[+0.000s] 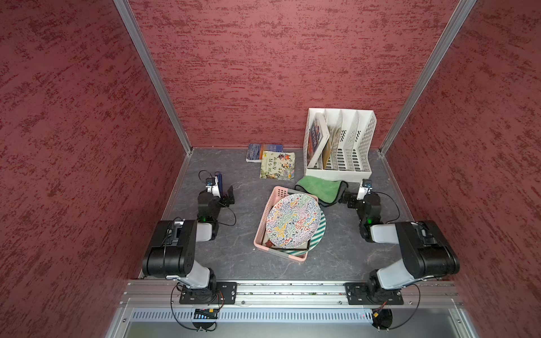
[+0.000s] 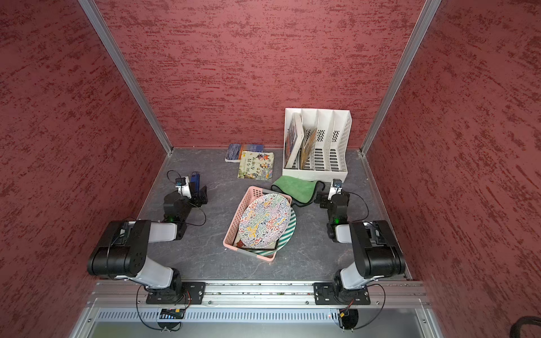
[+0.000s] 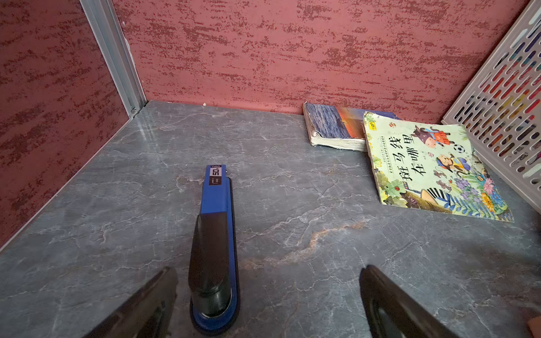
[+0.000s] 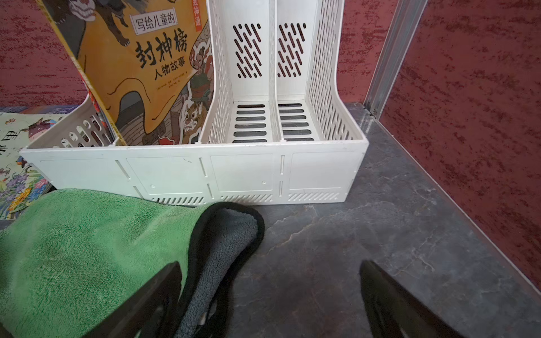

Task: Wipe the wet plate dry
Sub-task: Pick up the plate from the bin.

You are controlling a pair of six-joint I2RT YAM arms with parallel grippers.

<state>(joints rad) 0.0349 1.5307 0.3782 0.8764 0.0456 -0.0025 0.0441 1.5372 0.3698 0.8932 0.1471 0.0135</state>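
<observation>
A round plate [image 1: 292,219] [image 2: 265,221] with a many-coloured squiggle pattern lies tilted on top in a pink basket [image 1: 261,225] mid-table, over a green-striped plate [image 1: 318,238]. A green cloth [image 1: 320,190] [image 4: 87,248] with a grey underside and black hem lies just behind the basket. My right gripper [image 1: 348,198] [image 4: 269,292] is open at the cloth's right edge. The folded hem lies inside the gap beside one finger, ungripped. My left gripper [image 1: 228,194] [image 3: 269,292] is open far to the left, low over the table, holding nothing.
A blue stapler [image 3: 215,248] [image 1: 219,183] lies by one left finger. A white file rack [image 1: 339,143] with books stands at the back right, close behind the cloth. Two books [image 1: 278,165] lie at the back middle. Red walls enclose three sides.
</observation>
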